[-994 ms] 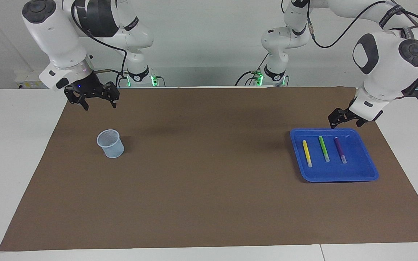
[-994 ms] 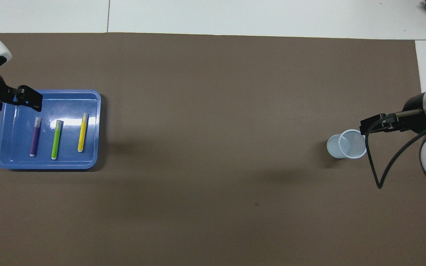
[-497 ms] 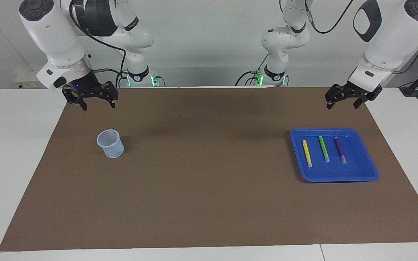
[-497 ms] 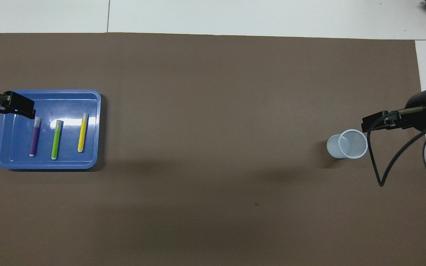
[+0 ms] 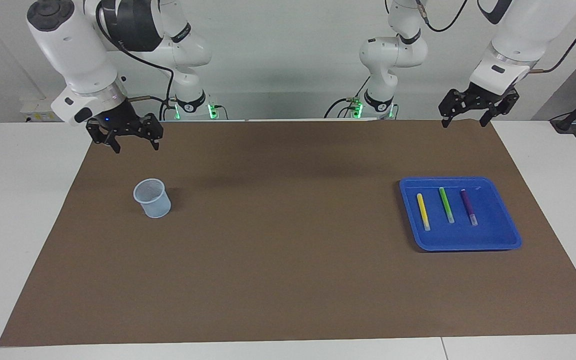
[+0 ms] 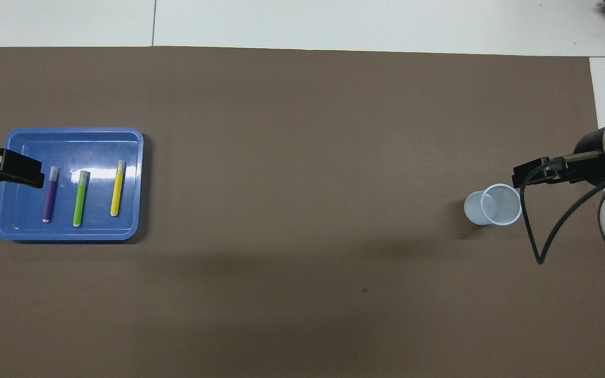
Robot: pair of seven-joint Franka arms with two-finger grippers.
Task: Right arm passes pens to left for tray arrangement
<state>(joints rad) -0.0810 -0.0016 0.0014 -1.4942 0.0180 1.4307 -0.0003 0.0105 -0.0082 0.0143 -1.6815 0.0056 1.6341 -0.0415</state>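
Note:
The blue tray (image 5: pixel 460 241) lies on the brown mat at the left arm's end of the table. Three pens lie side by side in it, apart from each other: yellow (image 5: pixel 422 211), green (image 5: pixel 446 205) and purple (image 5: pixel 468 206). The overhead view shows the tray (image 6: pixel 71 142) with the yellow (image 6: pixel 117 188), green (image 6: pixel 80 198) and purple (image 6: pixel 49 194) pens. My left gripper (image 5: pixel 464 120) is open and empty, raised high over the mat's edge by its base. My right gripper (image 5: pixel 136 145) is open and empty, in the air over the mat at its own end.
A small pale blue mesh cup (image 5: pixel 152 198) stands upright on the brown mat (image 5: pixel 278 250) below the right gripper; in the overhead view the cup (image 6: pixel 494 206) sits beside that gripper (image 6: pixel 531 176). A black cable loops from the right arm.
The left gripper has risen from already high above the table and drawn back toward its base. The right gripper has barely moved. The pens, tray and cup have stayed put.

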